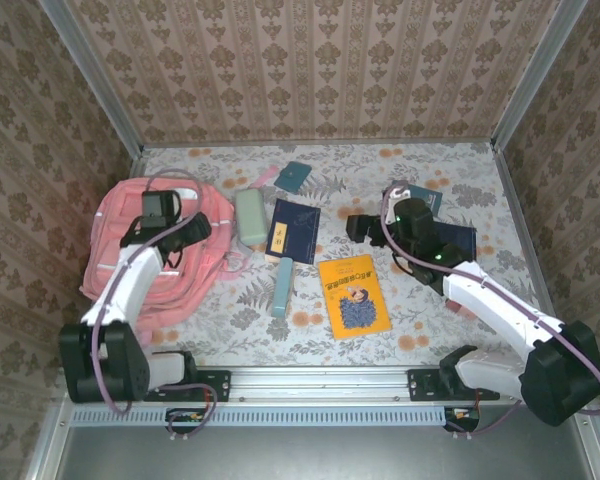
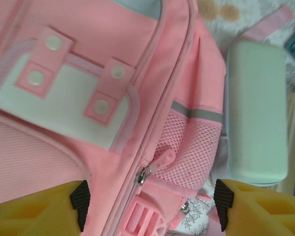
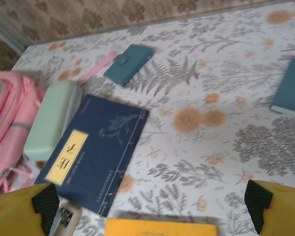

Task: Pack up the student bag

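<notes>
Leftmost, flat on the floral worktop [image 1: 435,170]: student bag [image 1: 115,215], front up. Above its zip, left hand [image 2: 147,209], fingers spread, pinching nothing. Just beside the bag, mint case [image 1: 250,217]; then navy book [image 1: 293,230], yellow book [image 1: 353,295]. Far right, right hand [image 3: 151,201], spread wide, gripping nothing.

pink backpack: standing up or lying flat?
Lying flat: the large soft pink fabric backpack is spread on the floral table, its front with the white patch facing up.
</notes>
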